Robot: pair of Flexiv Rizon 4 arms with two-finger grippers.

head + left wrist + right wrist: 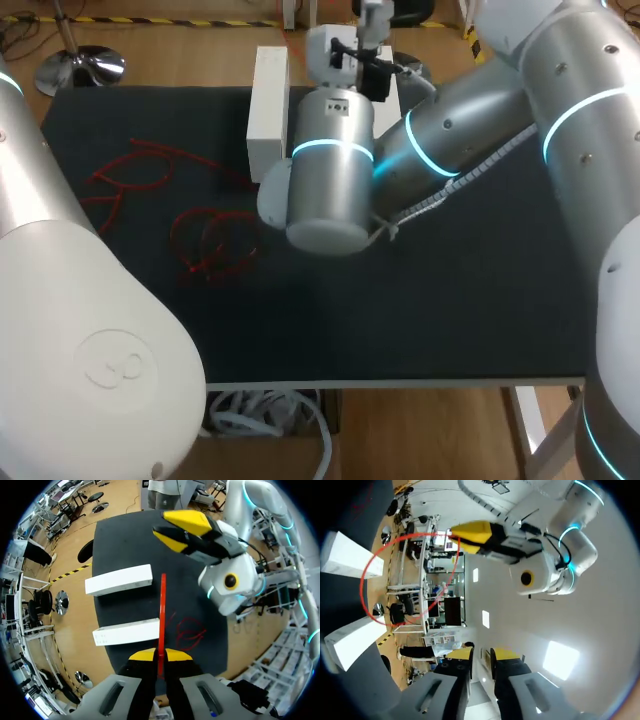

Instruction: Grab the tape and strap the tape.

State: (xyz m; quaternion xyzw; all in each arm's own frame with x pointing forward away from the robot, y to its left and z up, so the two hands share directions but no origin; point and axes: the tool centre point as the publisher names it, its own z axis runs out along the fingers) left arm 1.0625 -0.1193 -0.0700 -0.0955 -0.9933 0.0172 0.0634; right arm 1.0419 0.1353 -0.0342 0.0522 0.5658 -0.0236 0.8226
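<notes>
Thin red tape [162,610], one raised loop; spare strands [205,240] lying flat

tapes [213,243] left on table [450,300] | boxes [268,110] behind, apparently paired | tape [162,610] in left tool [160,655]

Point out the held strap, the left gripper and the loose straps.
held strap [161,610], left wrist view, middle of its length
left gripper [160,656], left wrist view, between its fingers
loose straps [212,243], head view, the coil

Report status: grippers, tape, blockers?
Left gripper shut on red tape, looped in the air. Right gripper facing it, clear of the tape. Loose red tapes and two white boxes on table, none blocking.
</notes>
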